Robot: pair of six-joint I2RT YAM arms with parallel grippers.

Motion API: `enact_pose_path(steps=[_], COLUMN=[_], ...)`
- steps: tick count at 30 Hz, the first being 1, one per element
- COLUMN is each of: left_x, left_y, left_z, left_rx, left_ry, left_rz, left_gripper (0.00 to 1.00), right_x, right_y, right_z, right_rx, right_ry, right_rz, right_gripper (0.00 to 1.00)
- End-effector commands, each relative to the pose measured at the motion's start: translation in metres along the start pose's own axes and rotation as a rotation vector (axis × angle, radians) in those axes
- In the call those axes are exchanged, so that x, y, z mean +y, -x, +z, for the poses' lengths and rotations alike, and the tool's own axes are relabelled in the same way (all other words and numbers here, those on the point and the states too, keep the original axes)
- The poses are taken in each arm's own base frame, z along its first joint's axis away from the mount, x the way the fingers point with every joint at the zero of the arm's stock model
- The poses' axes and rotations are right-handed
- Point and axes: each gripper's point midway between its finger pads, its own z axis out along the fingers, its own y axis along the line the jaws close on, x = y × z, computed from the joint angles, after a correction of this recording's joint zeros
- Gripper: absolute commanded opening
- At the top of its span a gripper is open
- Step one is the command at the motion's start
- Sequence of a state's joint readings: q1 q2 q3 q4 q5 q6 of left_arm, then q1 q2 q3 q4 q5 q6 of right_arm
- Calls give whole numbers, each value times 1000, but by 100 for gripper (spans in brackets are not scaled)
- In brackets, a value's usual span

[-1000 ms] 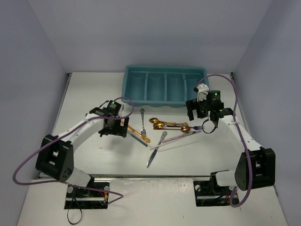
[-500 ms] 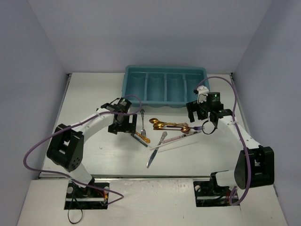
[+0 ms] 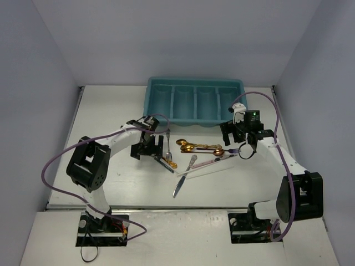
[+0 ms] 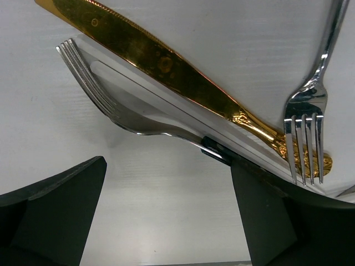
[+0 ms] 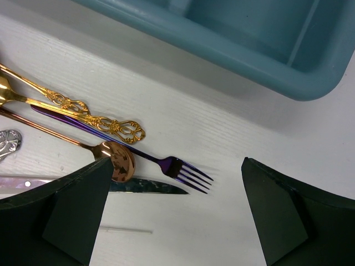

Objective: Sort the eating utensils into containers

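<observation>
**Item 1, left gripper (image 3: 147,151).** I read its jaws as spread wide with nothing held. It hangs low over the table (image 3: 111,111), just left of the utensil pile. In its wrist view a gold knife (image 4: 166,66) runs diagonally. A silver fork (image 4: 111,108) lies alongside it, tines toward the upper left. A pale flat strip (image 4: 166,113) sits between the two (blade or stick, I cannot tell which). A second silver fork (image 4: 310,119) crosses the gold knife's ornate end. One finger (image 4: 272,221) stands in front of that crossing, and I cannot tell whether it touches.

**Item 2, right gripper (image 3: 237,138).** Its jaws are fully apart and it carries nothing. It is poised just near of the tray's right end. In its wrist view the tines of a purple fork (image 5: 191,176) lie on the table between the fingers (image 5: 55,216). I see no contact.

**Item 3, tray (image 3: 194,119).** Teal, with four long compartments side by side. It sits at the far centre of the table. Its near-right corner shows at the top of the right wrist view.

**Item 4, loose utensils.** All lie on the table near of the tray, between the arms.
- Two gold spoons (image 5: 83,113) with ornate handles lie over the purple fork's handle.
- A copper spoon (image 5: 122,163) has its bowl just left of the fork's tines.
- A knife with a pearly handle (image 5: 150,187) points right, just near of that bowl.
- A thin pale stick (image 5: 127,230) lies nearer again.
- A silver knife (image 3: 178,185) lies nearest the arm bases.
</observation>
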State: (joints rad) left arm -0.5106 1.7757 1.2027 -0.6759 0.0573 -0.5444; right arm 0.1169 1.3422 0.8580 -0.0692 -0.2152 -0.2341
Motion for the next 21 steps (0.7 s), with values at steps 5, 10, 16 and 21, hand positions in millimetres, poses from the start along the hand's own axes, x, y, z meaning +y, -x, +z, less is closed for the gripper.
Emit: enact_pose_path(steps=[5,10,16,21], left_x=[9,23,34,47], left_y=[12,7,6,7], left_z=[-4,-3,-9,-10], left_rx=[-27,-18,-35,-40], left_ry=[23,32,33,48], left_rz=[-67,-95,-112,-140], left_gripper=[91,80,78,75], right_x=[-9,-13,-12,-11], right_y=[21,21,19,20], right_z=[-10,-13,-11,-11], right_rx=[-83,-89,-85,-86], right_ry=[-31,-43,-34,-31], right_rz=[-23,-32,-31,-31], right_gripper=[100,100,100,100])
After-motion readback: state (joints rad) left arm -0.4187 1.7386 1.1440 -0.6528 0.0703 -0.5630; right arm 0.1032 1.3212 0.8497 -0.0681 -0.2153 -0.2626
